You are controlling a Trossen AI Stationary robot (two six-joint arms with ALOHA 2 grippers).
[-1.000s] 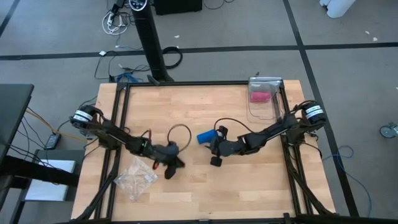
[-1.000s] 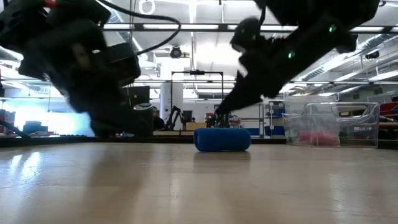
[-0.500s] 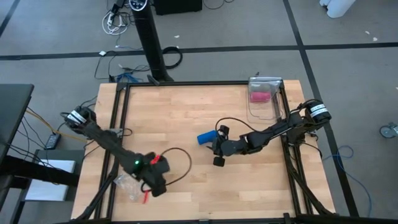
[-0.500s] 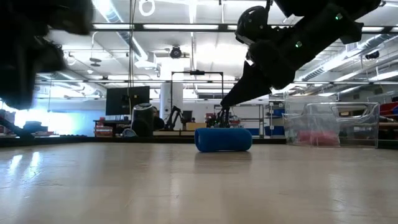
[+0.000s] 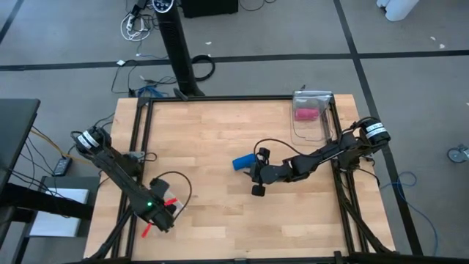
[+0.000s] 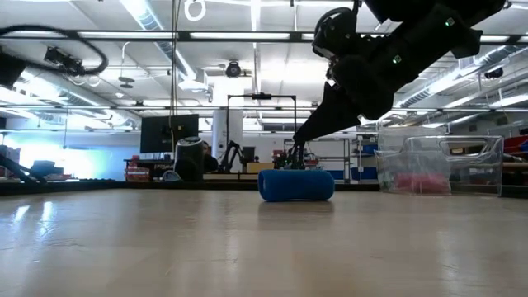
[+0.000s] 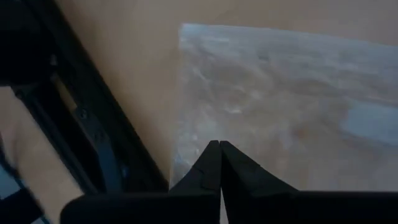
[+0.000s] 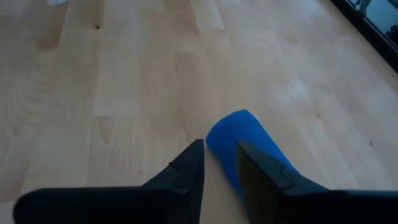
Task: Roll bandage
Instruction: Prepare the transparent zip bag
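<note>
Your left gripper, at the table's 7 o'clock edge, pinches a crinkled clear bag. Right gripper, slightly parted, empty, sits beside the rolled blue bandage; bare wood all round.

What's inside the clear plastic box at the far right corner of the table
The clear box holds a pink roll, lying toward its far end. The low view shows the same pink shape through the wall. The rest of the box looks empty, though anything beneath the roll is hidden.

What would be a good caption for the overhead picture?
Rolled bright blue fabric bandage lies on the wooden table beside the right gripper; left gripper reaches the table's front-left corner.
</note>
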